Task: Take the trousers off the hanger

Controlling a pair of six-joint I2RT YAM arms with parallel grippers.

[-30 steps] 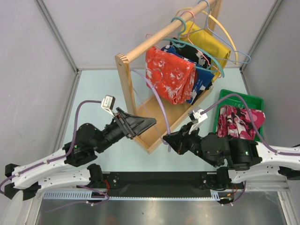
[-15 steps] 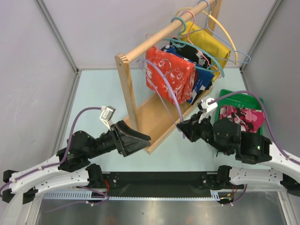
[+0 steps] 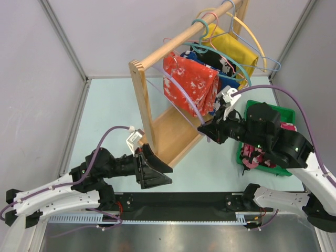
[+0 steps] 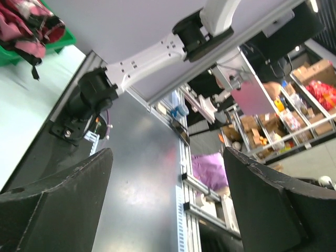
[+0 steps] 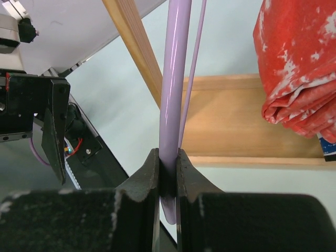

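The lilac hanger (image 5: 174,79) is grasped near one end by the right end effector (image 5: 168,176), its two fingers clenched on the thin plastic rod. The hanger is seen to be bare, and it slants up and away from that end effector towards the wooden rack (image 3: 142,100), just beside the orange-red garment (image 3: 191,89) hung there. The grip is judged to be kept so that the empty hanger stays under control rather than dropping onto the desk (image 3: 110,105).

The trousers (image 3: 251,157) are found in the green bin (image 4: 60,39), below and to the right of the right end effector and partly hidden under its arm. They are bunched loosely, as cloth let fall would be.

The left end effector (image 3: 156,173) is released: its fingers are spread wide with nothing between them, and it is held high, well apart from hanger and trousers. The removal itself is judged complete.
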